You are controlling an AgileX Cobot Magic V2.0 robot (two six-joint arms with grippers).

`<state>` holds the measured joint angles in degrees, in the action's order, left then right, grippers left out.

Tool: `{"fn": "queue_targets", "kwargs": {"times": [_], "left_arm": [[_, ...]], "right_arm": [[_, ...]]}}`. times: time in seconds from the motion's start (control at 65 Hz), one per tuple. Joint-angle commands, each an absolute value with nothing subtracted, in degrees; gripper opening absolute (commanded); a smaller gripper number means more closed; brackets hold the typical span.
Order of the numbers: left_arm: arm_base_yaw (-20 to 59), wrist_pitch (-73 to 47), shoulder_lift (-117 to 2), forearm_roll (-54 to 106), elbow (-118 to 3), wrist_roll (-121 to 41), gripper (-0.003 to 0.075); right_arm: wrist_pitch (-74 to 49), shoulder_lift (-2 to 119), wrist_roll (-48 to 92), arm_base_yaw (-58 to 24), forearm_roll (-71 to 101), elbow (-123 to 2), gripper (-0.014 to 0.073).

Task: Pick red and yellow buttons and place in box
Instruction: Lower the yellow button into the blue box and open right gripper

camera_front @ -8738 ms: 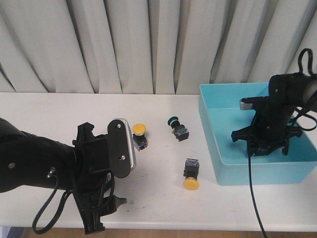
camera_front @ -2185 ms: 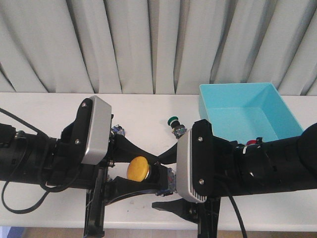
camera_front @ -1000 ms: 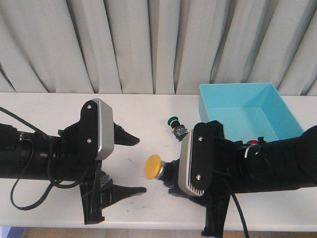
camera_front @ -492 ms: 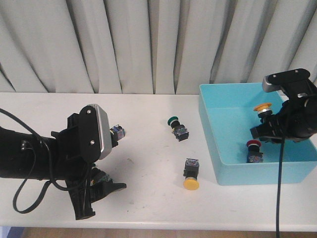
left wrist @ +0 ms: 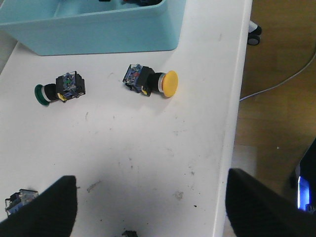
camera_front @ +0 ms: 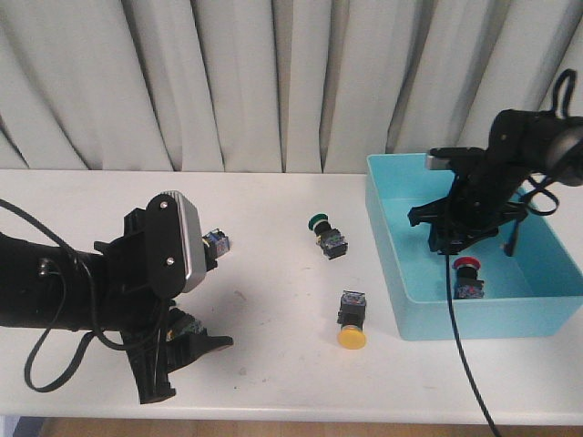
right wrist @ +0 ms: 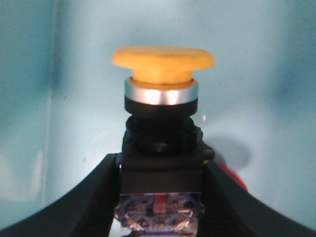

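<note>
My right gripper is down inside the turquoise box, shut on a yellow button held by its black body, cap away from the fingers; the arm hides this button in the front view. A red button lies on the box floor beside it and peeks out in the right wrist view. A second yellow button lies on the table left of the box, also in the left wrist view. My left gripper is open and empty near the table's front edge.
A green button lies mid-table, also in the left wrist view. Another switch, its cap hidden, sits behind my left arm. A small switch part lies under the left wrist. The table's front edge is close.
My right gripper has moved left inside the box with the yellow button still in it. The left arm has not moved.
</note>
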<state>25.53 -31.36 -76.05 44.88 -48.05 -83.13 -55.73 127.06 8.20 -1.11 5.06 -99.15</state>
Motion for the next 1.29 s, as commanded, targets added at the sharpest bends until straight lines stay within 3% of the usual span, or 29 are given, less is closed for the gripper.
{"fn": "queue_targets", "kwargs": {"times": [0.0, 0.2, 0.492, 0.738, 0.831, 0.846, 1.277], "left_arm": [[25.8, -29.7, -74.7, 46.7, -49.6, -82.5, 0.058], [25.8, -29.7, -74.7, 46.7, -49.6, -82.5, 0.058], [25.8, -29.6, -74.7, 46.7, -49.6, -82.5, 0.058], [25.8, -29.4, -74.7, 46.7, -49.6, -82.5, 0.058], [25.8, -29.4, -74.7, 46.7, -49.6, -82.5, 0.058], [25.8, -29.4, -74.7, 46.7, -49.6, -82.5, 0.058], [25.8, -29.4, -74.7, 46.8, -49.6, -80.6, 0.058]], "right_arm": [[-57.8, 127.9, 8.2, -0.7, 4.6, -106.4, 0.0262], [-62.3, 132.9, 7.3, -0.7, 4.6, -112.9, 0.0282], [-62.3, 132.9, 7.4, -0.7, 4.6, -113.3, 0.0432], [-66.1, 128.0, 7.7, -0.9, 5.6, -113.3, 0.0435], [-67.6, 123.4, 8.5, -1.3, 6.7, -112.7, 0.0427], [-63.1, 107.8, 8.7, -4.9, 6.0, -100.8, 0.0387], [-53.3, 72.3, 8.3, -9.9, 6.3, -64.7, 0.0372]]}}
